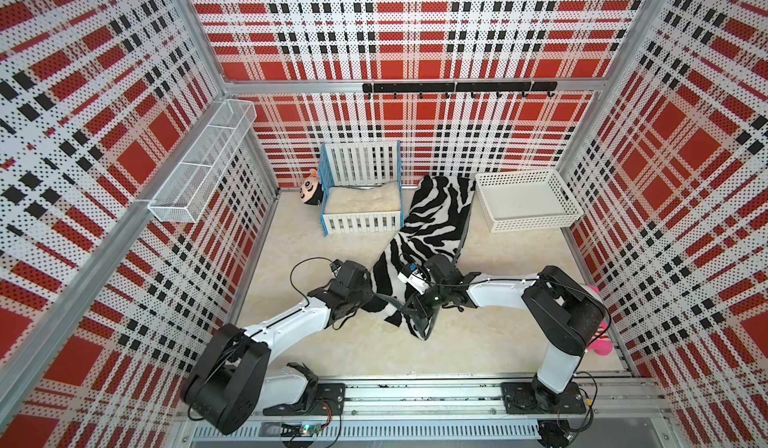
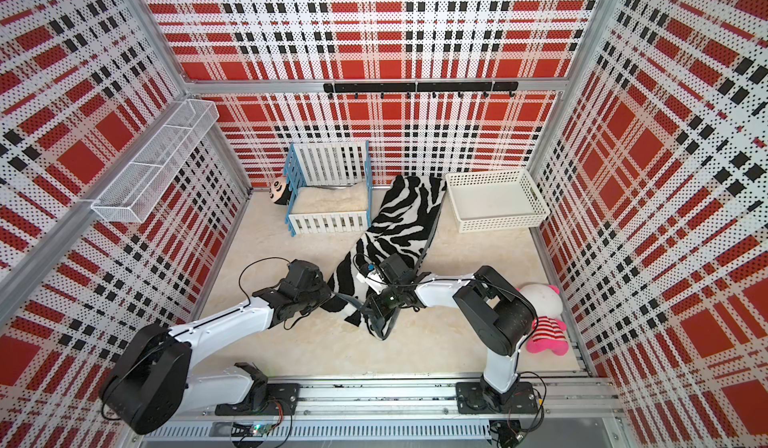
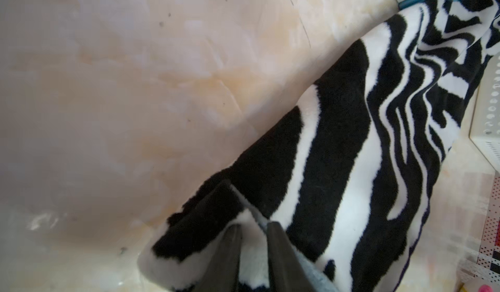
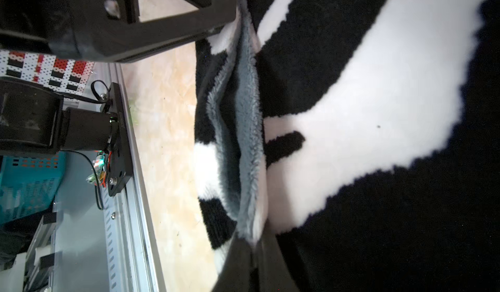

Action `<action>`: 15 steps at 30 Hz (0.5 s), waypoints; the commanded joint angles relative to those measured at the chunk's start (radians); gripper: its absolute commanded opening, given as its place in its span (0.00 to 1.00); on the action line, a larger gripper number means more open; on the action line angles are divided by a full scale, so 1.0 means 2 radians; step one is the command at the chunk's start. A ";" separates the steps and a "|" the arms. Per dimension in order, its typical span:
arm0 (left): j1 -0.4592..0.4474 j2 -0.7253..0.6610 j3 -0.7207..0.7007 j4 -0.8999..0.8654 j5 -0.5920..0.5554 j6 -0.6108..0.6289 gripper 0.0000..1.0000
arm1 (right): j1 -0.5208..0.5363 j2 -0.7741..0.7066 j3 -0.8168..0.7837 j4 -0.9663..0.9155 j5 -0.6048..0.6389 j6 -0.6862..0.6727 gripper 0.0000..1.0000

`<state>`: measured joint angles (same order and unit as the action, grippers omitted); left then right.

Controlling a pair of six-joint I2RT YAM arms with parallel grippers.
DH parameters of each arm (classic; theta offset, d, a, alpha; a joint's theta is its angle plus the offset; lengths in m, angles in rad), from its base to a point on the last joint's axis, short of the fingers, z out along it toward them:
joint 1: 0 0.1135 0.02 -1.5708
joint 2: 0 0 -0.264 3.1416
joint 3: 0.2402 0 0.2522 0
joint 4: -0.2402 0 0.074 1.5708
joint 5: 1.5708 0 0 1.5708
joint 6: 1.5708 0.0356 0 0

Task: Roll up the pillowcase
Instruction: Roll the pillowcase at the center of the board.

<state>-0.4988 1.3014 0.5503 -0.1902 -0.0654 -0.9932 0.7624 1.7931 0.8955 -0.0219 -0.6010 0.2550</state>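
Observation:
The pillowcase (image 1: 432, 221) (image 2: 399, 226) lies zebra side up, stretched diagonally from beside the crib toward the front middle of the floor. Its near end is lifted, and the grey inner side (image 4: 243, 120) shows along that edge. My left gripper (image 1: 395, 300) (image 2: 353, 300) (image 3: 254, 239) is shut on the left part of that near edge, with a fold of plush between its fingers (image 3: 281, 255). My right gripper (image 1: 424, 333) (image 2: 382, 333) (image 4: 254, 250) is pinched shut partway along the edge, short of its right corner. The two grippers are close together.
A white-and-blue crib (image 1: 361, 221) with a cream cushion stands at the back, a doll head (image 1: 311, 188) beside it. There is a white basket (image 1: 525, 217) at the back right. A pink striped plush toy (image 2: 544, 325) sits by the right arm, and a wire shelf (image 1: 203, 163) hangs on the left wall.

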 commanded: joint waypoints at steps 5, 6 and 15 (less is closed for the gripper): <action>-0.014 0.034 0.008 0.020 -0.019 0.001 0.22 | 0.002 -0.089 0.006 -0.077 0.132 -0.038 0.31; -0.015 0.037 0.009 0.020 -0.021 0.000 0.22 | 0.008 -0.103 0.009 -0.093 0.156 -0.044 0.31; -0.015 0.047 0.008 0.030 -0.021 -0.005 0.21 | 0.108 -0.120 0.028 -0.109 0.180 -0.015 0.04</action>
<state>-0.5255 1.3754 0.5526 -0.1421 -0.0994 -0.9985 0.9337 1.5242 0.9493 -0.2211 -0.2478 0.1909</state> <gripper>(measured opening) 0.207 0.062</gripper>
